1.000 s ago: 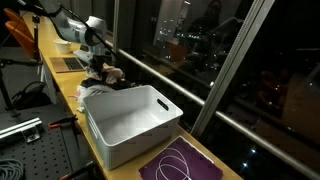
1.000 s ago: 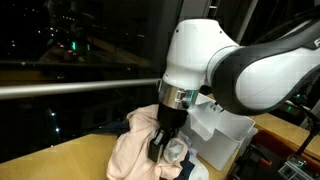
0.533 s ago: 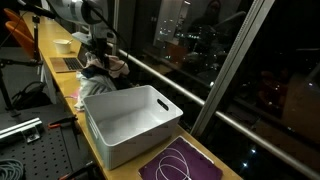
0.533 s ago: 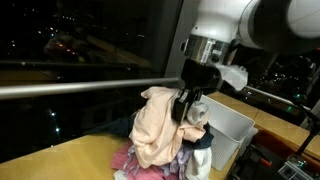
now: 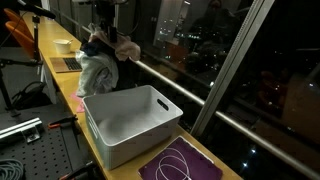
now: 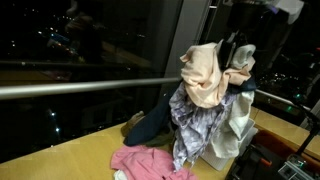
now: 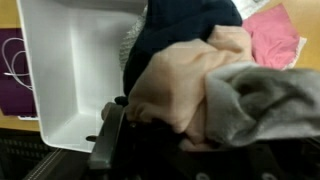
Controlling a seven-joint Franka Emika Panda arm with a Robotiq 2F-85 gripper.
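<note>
Above the long wooden surface (image 5: 62, 90) by the dark window (image 5: 200, 40), in an exterior view, a bundle of clothes (image 5: 98, 62) hangs in the air from the jaws. It is soft and crumpled, grey and pale, with a pinkish fold near the top. Just beside and below it stands a white plastic bin (image 5: 125, 145), rectangular with rounded corners and smooth walls. Past the bin lies a flat purple mat (image 5: 205, 170) with a thin white cable (image 5: 178, 160) looped on it.

In an exterior view from the opposite side, the bundle (image 6: 205, 95) comes apart into layers: a peach garment (image 6: 203, 72) of thick, fleecy cloth on top and a thinner grey patterned cloth (image 6: 195, 128) drooping under it. A navy garment (image 6: 152, 125) sits low beside it — whether it hangs or rests I cannot tell. A pink garment (image 6: 150, 163) lies rumpled on the surface (image 6: 60, 160), something the view over the bin barely shows.

In the wrist view the peach garment (image 7: 175, 90) and the grey cloth (image 7: 270, 100) fill the frame, with the navy garment (image 7: 180, 25) and the pink garment (image 7: 272, 30) beyond. The bin (image 7: 60, 70) and the mat (image 7: 8, 40) lie to one side. One dark metal finger (image 7: 110, 135) shows at the edge of the cloth — the jaws are clamped on the bundle, the rest of them buried in fabric.
</note>
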